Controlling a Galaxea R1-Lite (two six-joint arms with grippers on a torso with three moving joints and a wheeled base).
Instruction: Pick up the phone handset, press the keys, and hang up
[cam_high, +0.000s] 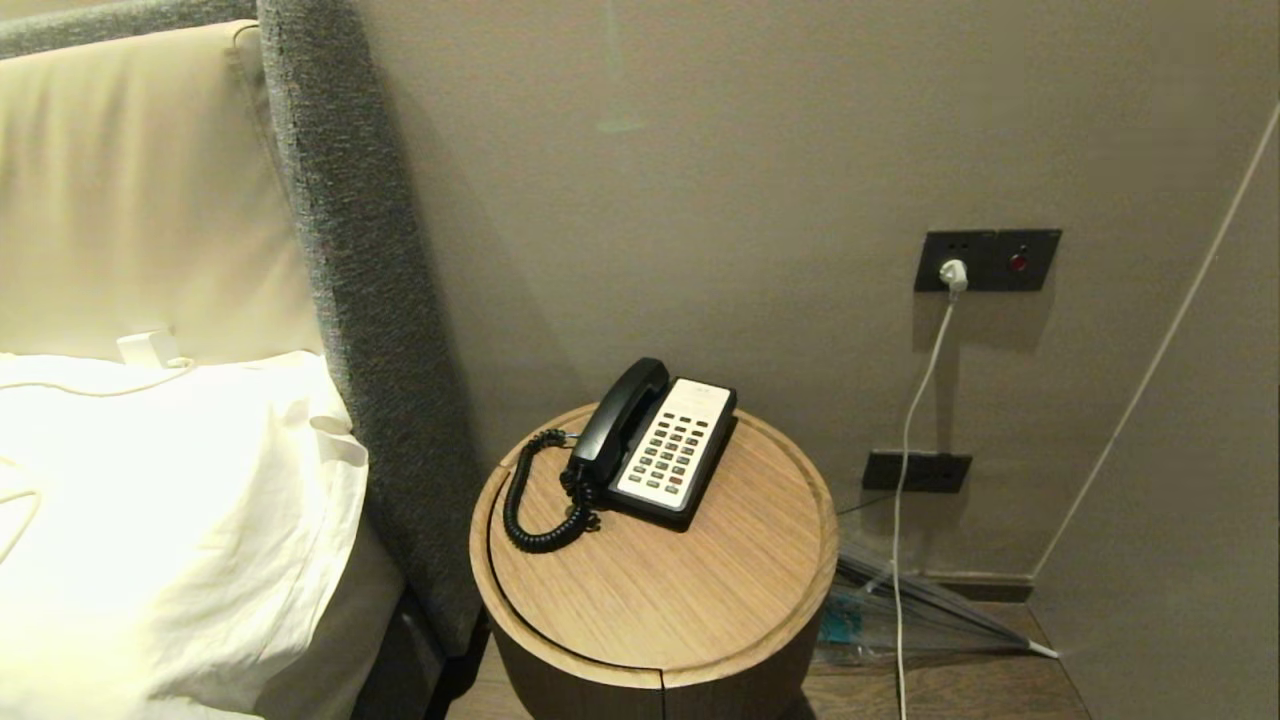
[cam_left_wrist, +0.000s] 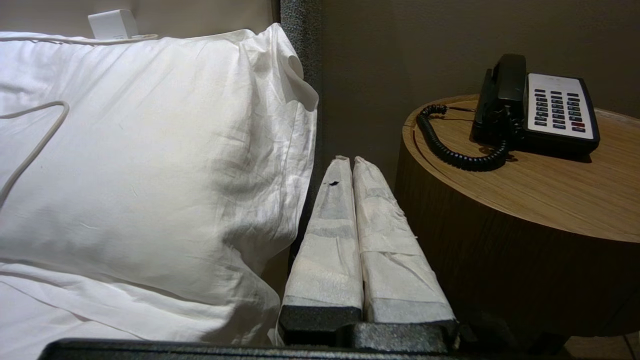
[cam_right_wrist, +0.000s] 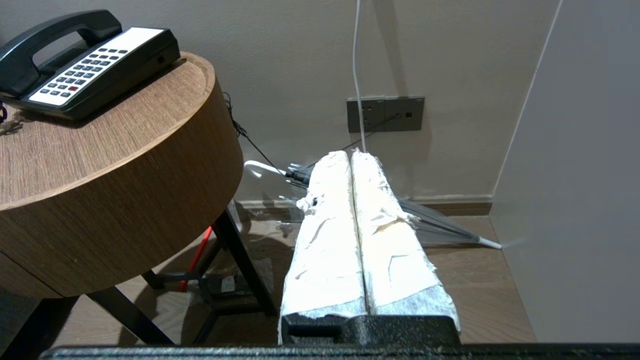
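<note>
Lifting the phone handset (cam_high: 618, 422) near our tabletop's (cam_high: 660, 590) back edge, we risk its coiled cord (cam_high: 535, 500) dragging the phone base (cam_high: 672, 452); left gripper (cam_left_wrist: 348, 161) and right gripper (cam_right_wrist: 344, 155) jaws both sit pressed together.

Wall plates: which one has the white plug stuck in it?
The upper wall plate; its white plug trails a cord. The lower plate has none.

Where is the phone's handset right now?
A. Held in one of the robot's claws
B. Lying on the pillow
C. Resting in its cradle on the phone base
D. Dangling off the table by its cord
C: the phone handset lies along the phone base on the round wooden table, its coiled cord resting on the tabletop, no claw near.
</note>
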